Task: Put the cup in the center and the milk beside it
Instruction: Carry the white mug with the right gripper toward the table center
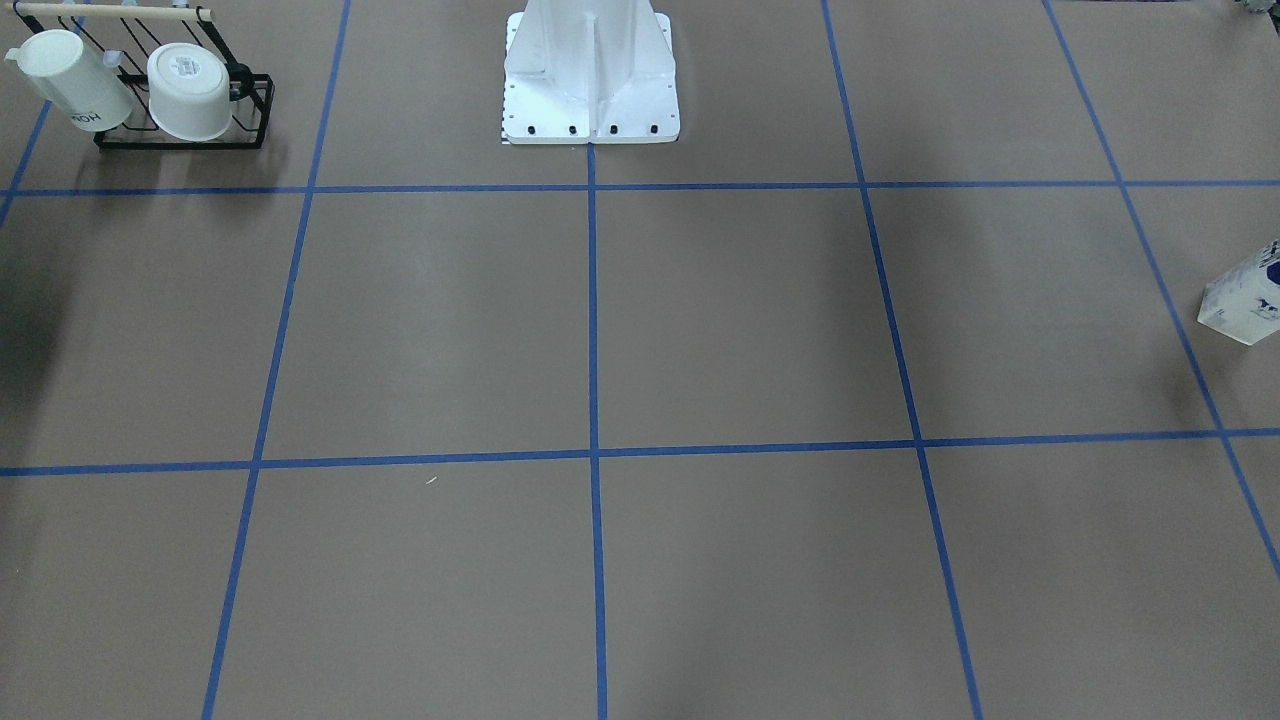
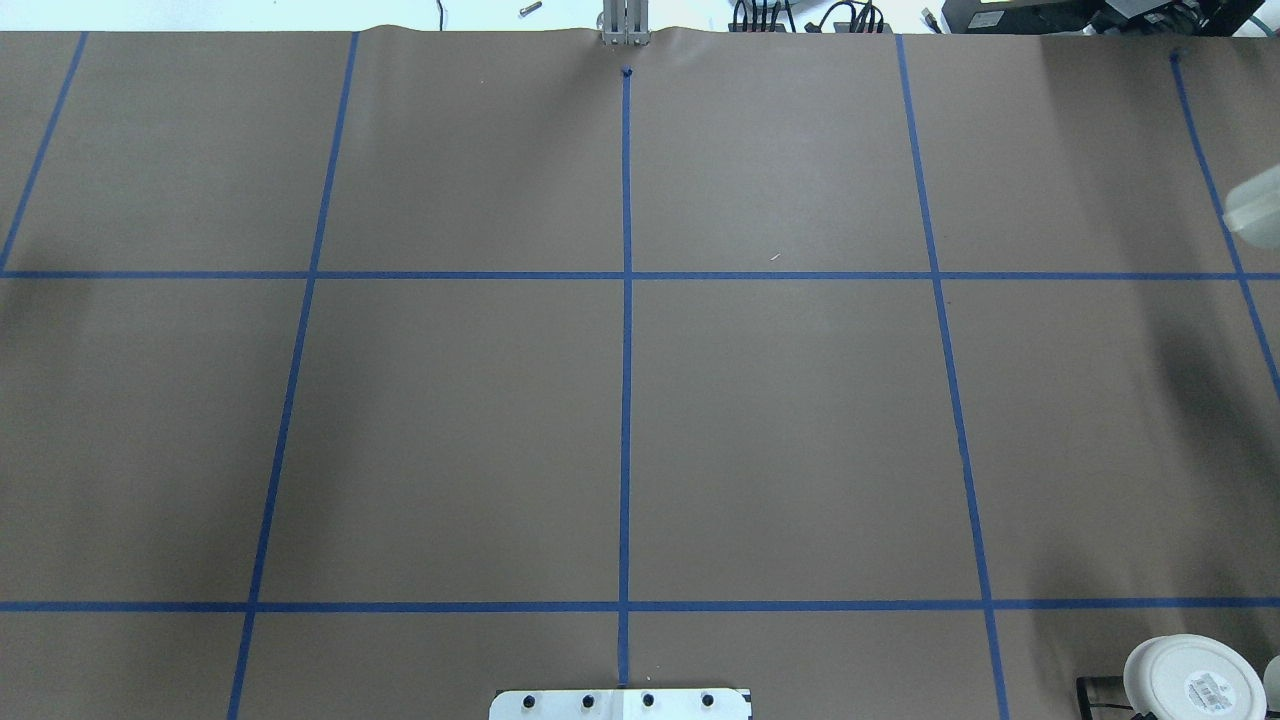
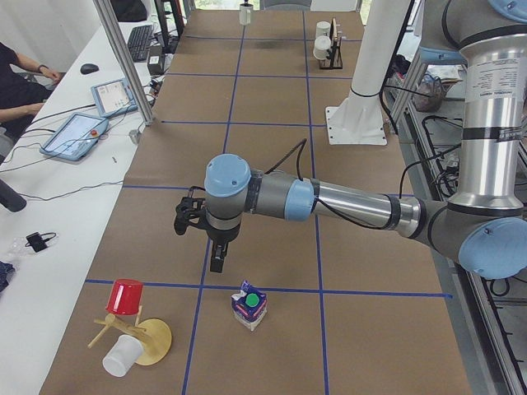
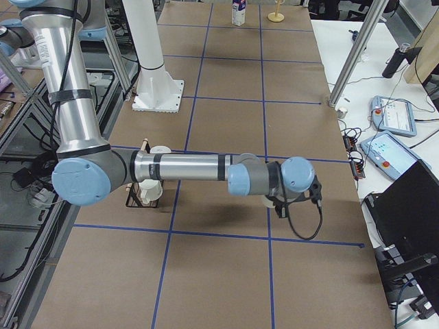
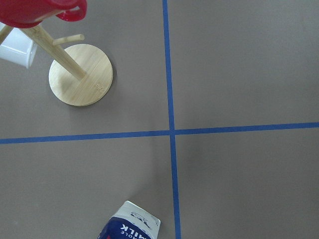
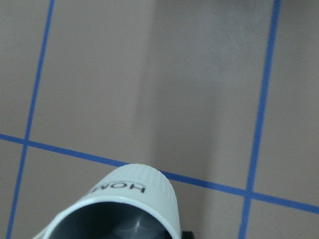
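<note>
A white "HOME" mug (image 6: 132, 204), dark grey inside, fills the bottom of the right wrist view, mouth toward the camera. A like lettered mug (image 1: 70, 80) lies tilted on a black wire rack (image 1: 180, 140). My right gripper (image 4: 273, 201) is under its wrist over the table's right end, closed and holding the white "HOME" mug. The milk (image 3: 249, 306) stands upright at the left end and also shows in the front view (image 1: 1245, 300) and the left wrist view (image 5: 130, 225). My left gripper (image 3: 216, 262) hangs just above and beside it, state unclear. The center crossing (image 2: 627, 275) is bare.
A wider handleless white cup (image 1: 190, 90) sits on the same rack. A wooden mug tree (image 5: 81, 74) with a red cup (image 3: 125, 296) and a white cup (image 3: 121, 355) stands near the milk. The robot's white base (image 1: 590, 80) is at mid-table. Desk and post (image 3: 123, 58) line the far edge.
</note>
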